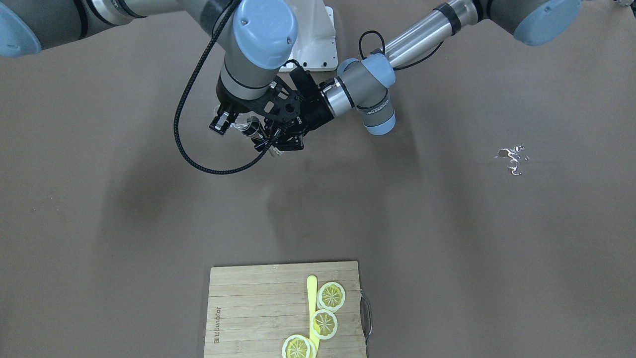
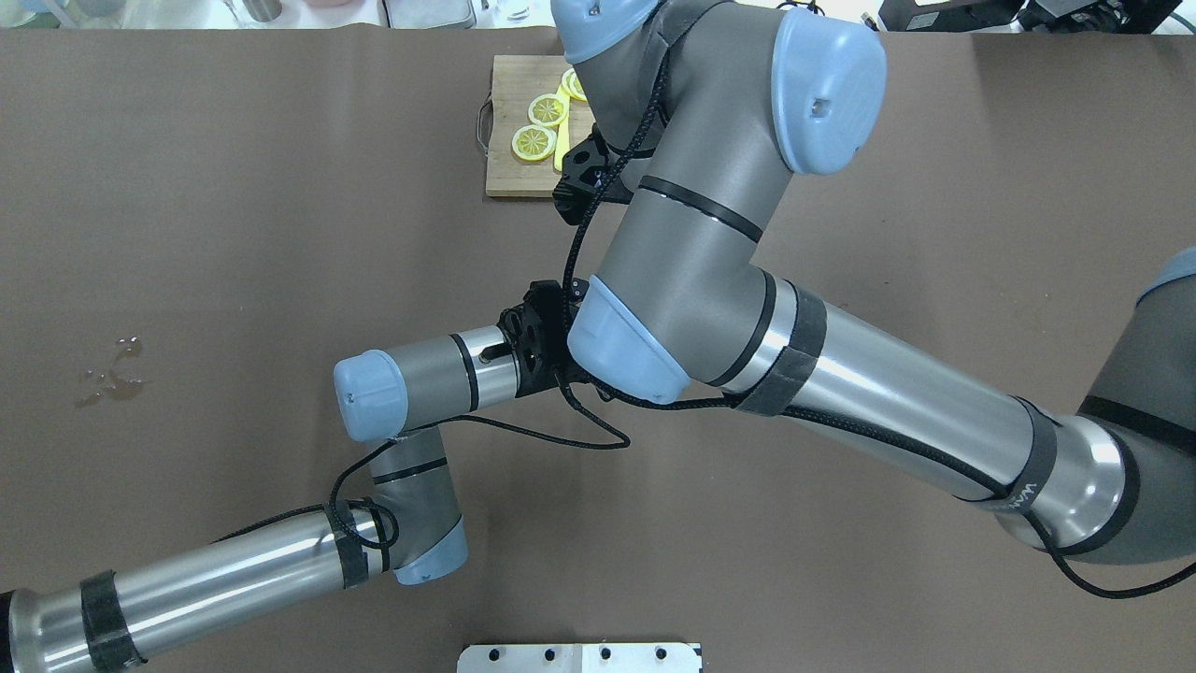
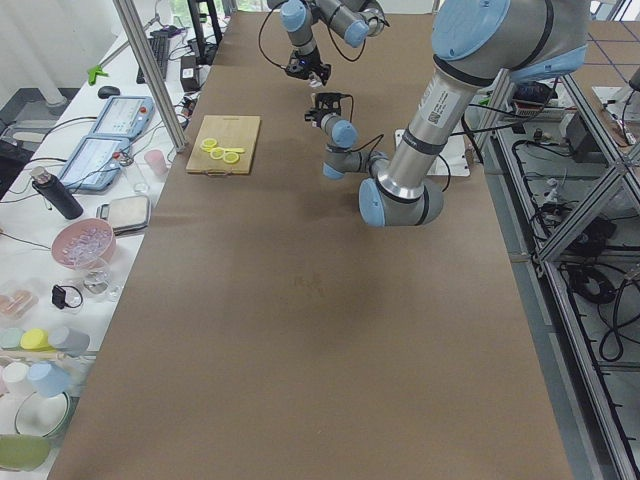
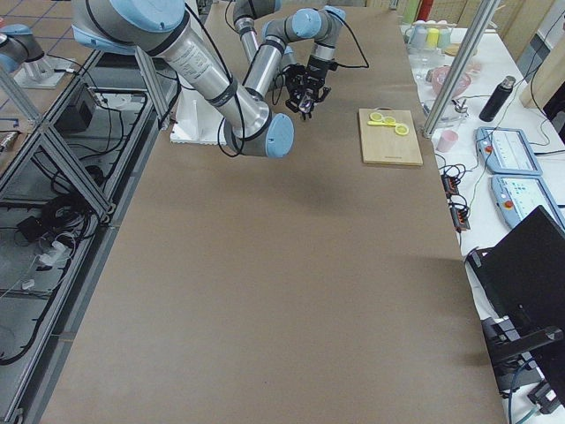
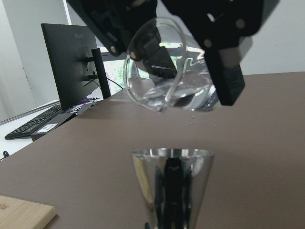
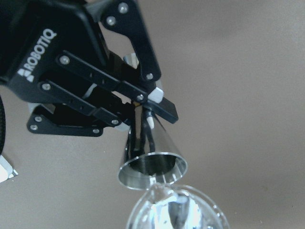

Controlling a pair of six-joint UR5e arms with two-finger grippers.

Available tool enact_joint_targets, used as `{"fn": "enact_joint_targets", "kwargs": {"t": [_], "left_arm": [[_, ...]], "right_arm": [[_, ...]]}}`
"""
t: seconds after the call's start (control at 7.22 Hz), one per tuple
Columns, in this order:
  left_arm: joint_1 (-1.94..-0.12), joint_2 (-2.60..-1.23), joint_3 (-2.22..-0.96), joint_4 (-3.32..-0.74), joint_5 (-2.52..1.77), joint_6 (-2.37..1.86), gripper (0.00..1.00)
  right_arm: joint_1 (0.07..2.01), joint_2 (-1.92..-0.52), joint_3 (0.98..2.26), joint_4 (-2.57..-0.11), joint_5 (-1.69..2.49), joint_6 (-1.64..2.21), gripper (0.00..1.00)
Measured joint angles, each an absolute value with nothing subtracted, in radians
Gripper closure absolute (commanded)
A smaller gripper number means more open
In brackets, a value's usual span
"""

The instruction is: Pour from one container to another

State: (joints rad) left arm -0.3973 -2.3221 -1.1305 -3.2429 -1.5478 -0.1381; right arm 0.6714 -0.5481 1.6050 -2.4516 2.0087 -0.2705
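Mid-pour: right gripper clamps tilted clear glass jug directly above conical steel cup clamped in left gripper (judged: more tilt needed).

Glass cup: clear, a little liquid inside, tipped, clamped in the right gripper.
Metal cup: shiny cone, mouth up, narrow end pinched by the left gripper, just below the glass.

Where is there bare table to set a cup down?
Free: the broad table between the cutting board and the arms; also beside the spill. Crowded: where the left gripper holds the jigger under the right gripper's glass.
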Motion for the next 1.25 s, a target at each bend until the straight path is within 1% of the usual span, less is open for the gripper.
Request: {"fn": "enact_joint_targets", "kwargs": {"t": [0.28,1.25], "left_arm": [[-0.397,-2.324,-1.130,-3.243,-1.548,-0.138,1.00],[-0.396,-2.330,-1.129,-3.239,-1.548,-0.143,1.00]], "right_arm": [[0.671,-0.531,1.579,-2.467,2.008,-0.285,1.00],[0.674,-0.545,1.611,-2.512,2.008,-0.317,1.00]]}}
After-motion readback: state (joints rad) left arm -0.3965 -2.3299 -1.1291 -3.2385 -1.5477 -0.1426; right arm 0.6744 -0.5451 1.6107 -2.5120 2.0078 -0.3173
